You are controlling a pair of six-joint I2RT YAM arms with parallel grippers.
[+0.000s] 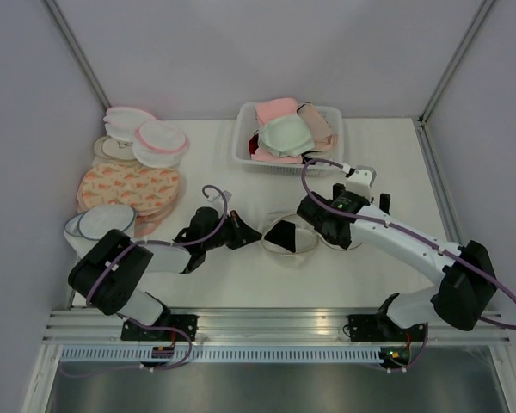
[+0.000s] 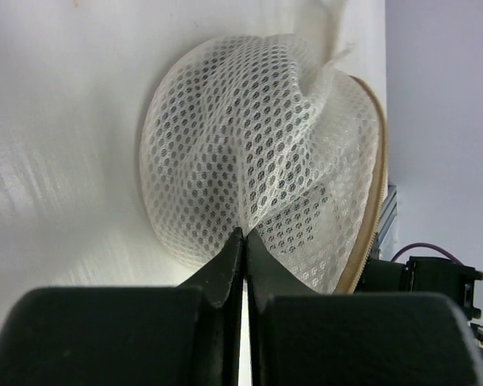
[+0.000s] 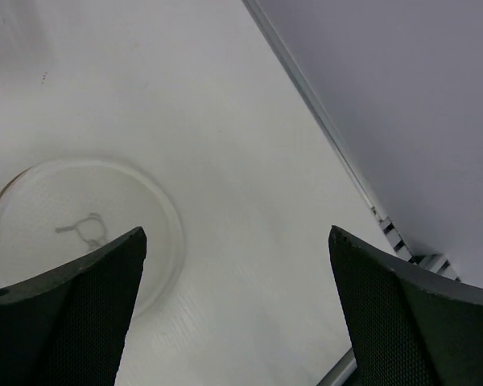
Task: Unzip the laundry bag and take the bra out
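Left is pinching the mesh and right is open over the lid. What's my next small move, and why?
Probably move the right gripper down to the lid. The lid looks flipped open, the bra shows inside, and the left gripper is shut on the laundry bag, anchoring it.

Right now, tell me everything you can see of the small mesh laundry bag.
The laundry bag is a small round pouch of soft white see-through honeycomb mesh, with a tan zip rim along its edge. It lies on the white table between the two arms. The black bra shows through it. The left gripper, jaws shut, pinches a fold of its mesh. Its cream lid, with a small line drawing, lies flat below the open right gripper. The zip is undone.
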